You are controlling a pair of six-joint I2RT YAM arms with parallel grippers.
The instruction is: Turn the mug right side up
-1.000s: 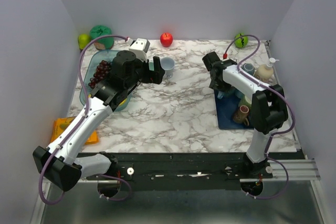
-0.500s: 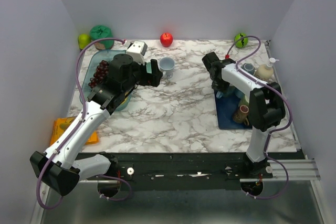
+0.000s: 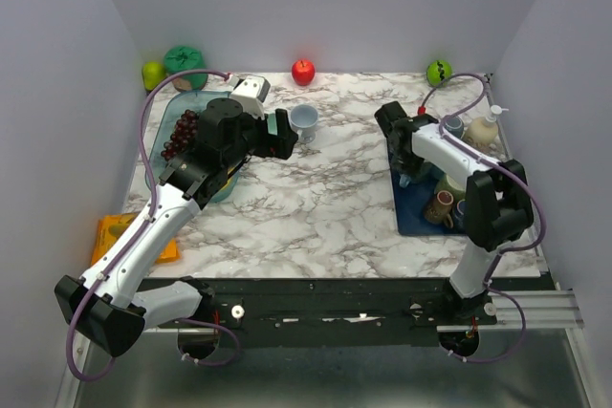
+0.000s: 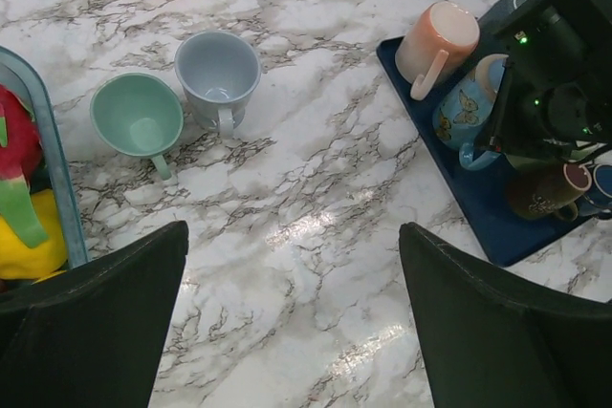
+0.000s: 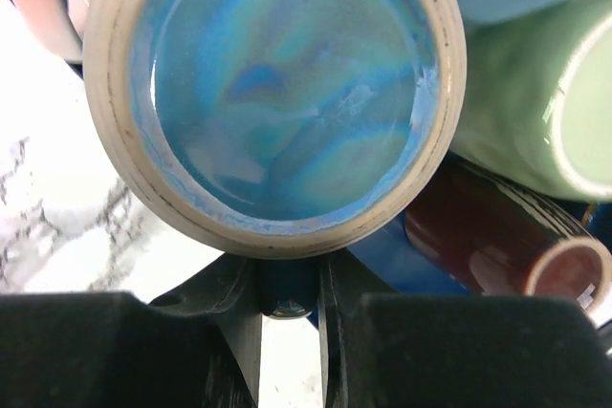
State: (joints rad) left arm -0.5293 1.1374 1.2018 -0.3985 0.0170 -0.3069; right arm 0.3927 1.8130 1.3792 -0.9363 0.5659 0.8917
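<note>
A light blue butterfly mug (image 4: 457, 114) lies tilted on the dark blue tray (image 4: 483, 226) at the right. My right gripper (image 3: 405, 165) is over the tray's left part. In the right wrist view its fingers (image 5: 237, 327) are shut on the mug's light blue handle (image 5: 287, 286), and the mug's round blue end with a pale ring (image 5: 277, 83) fills the view. My left gripper (image 4: 292, 265) is open and empty, held above the marble table (image 3: 316, 198) left of the middle. It also shows in the top view (image 3: 284, 135).
A grey-blue mug (image 4: 218, 69) and a green mug (image 4: 139, 119) stand upright on the table. A pink mug (image 4: 438, 40), a brown mug (image 4: 540, 193) and a green one (image 5: 535, 93) crowd the tray. A fruit bowl (image 3: 182, 140) is at left, a soap bottle (image 3: 485, 129) at right.
My right gripper has shifted a little to the right and nearer, over the tray, and closed on the mug's handle. My left arm drew back slightly, then held still.
</note>
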